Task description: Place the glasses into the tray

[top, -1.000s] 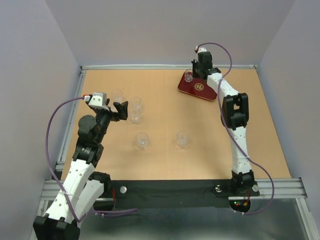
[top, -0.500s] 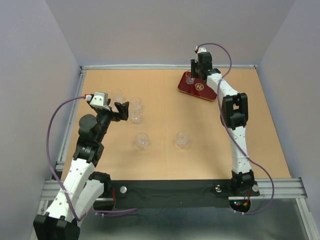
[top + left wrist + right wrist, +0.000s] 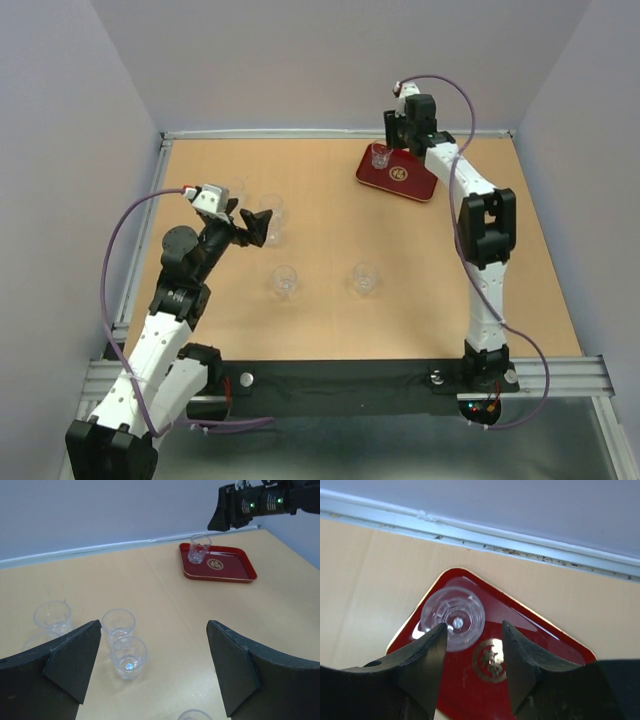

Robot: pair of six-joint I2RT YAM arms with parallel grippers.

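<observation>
The right gripper (image 3: 392, 130) hangs over the far left part of the tray (image 3: 420, 187). Its two fingers are parted, with nothing between them. In the right wrist view the red tray floor shows through the gap. One glass (image 3: 380, 156) stands on the tray just below and ahead of those fingertips, a little to the left of the gap. It is upright, mouth up and thick base down. In that view the left finger (image 3: 427, 655) overlaps the glass rim, but the left wrist view shows the gripper (image 3: 231, 514) raised above and behind the glass (image 3: 200, 548), clear of it. The gold emblem (image 3: 492, 660) lies just beside the glass, under the gap between the fingers.

The tray lies flat on the table (image 3: 330, 220). Its long side runs across the table from left to right, with the right end swung slightly toward the arm bases. From the right wrist it looks turned, with one rounded corner pointing away from the fingers toward the far wall.

The left gripper (image 3: 247, 222) is spread wide and holds nothing. It hovers above the table with its fingers aimed toward the far right. Two glasses stand directly below and ahead of its gap, a nearer one (image 3: 128, 656) and a farther one (image 3: 118, 622), close together. A third (image 3: 52, 616) stands off beyond the left finger, and the rim of another (image 3: 194, 715) shows at the near edge under the gap. A fifth glass (image 3: 366, 277) stands well off to this gripper's right. All of them are upright with mouths up.
</observation>
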